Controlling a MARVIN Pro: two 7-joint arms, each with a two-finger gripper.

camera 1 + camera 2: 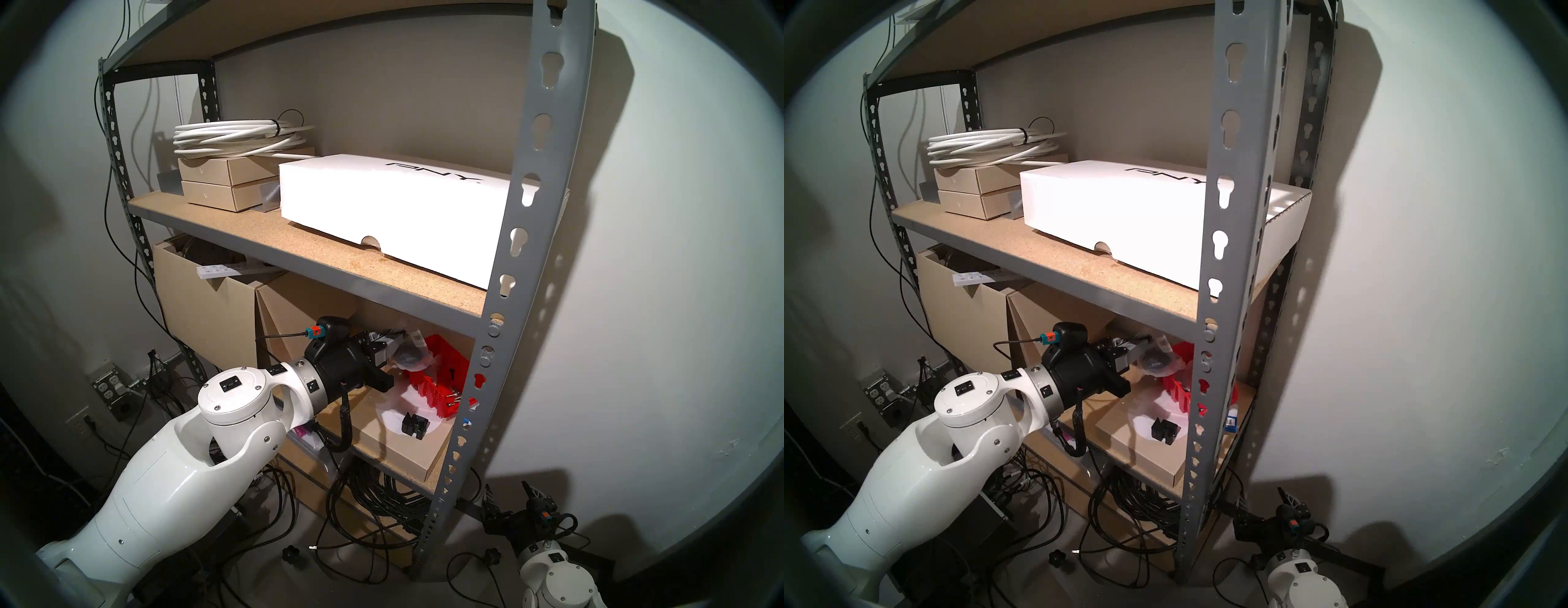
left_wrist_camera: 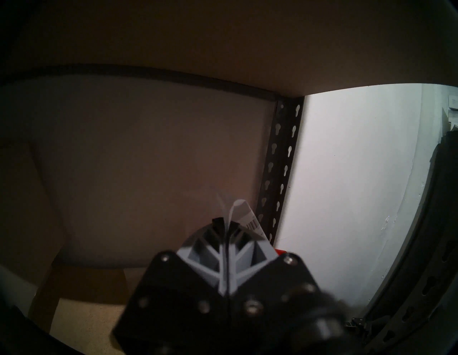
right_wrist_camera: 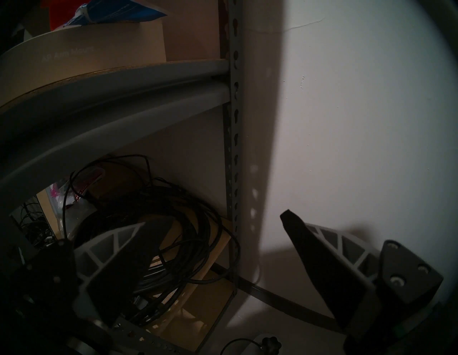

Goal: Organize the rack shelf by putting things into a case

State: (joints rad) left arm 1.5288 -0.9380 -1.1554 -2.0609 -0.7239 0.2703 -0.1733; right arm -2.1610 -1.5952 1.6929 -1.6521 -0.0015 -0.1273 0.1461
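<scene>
I have the clear parts bag [image 1: 410,354] pinched in my left gripper [image 1: 392,339], jaws closed on its top edge, hanging just above the red bin [image 1: 441,373] on the rack shelf [image 1: 509,263]. Next I judge it needs lowering and release; the black ridged block [image 1: 415,426] waits beside the bin, and my right gripper [image 3: 215,250] idles wide open, empty.

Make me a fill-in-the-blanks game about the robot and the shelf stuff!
1. The left gripper is shut on a clear plastic ____ of black parts.
2. The bin beside that gripper is colored ____.
3. The small black block lies on a flat ____ box in front of the bin.
4. The right gripper down by the floor is ____.

Missing words: bag; red; cardboard; open
</scene>
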